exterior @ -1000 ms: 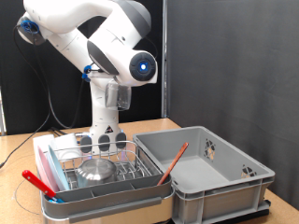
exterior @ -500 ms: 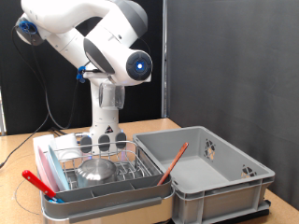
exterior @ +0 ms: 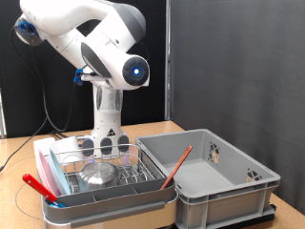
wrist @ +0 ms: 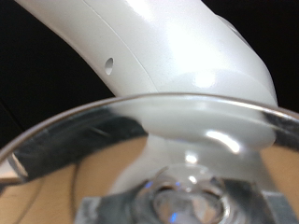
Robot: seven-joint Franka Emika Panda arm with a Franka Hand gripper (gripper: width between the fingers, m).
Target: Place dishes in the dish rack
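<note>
Exterior view: the arm (exterior: 95, 48) is raised high above the tabletop (exterior: 19, 157), folded over at roughly 11 o'clock in the frame; the claw itself does not show there. Wrist view: a curved clear glass rim (wrist: 140, 107) fills the frame close against the camera, with the arm's white casing behind it. The claw is most likely clamped on the glass. The rack (exterior: 100, 176) sits at about 7 o'clock. It already carries a steel bowl (exterior: 97, 174) at its centre, a light-blue plate (exterior: 52, 175) on edge along its 9 o'clock side, and a red utensil (exterior: 40, 186) across the near corner. Judged from this, the task is partly done, with the glass piece apparently still out of the rack. The grey bin (exterior: 205, 176) touches or nearly touches the rack's 3 o'clock edge. Open prong rows remain toward 3 o'clock of the bowl, but the bin wall crowds that side.
</note>
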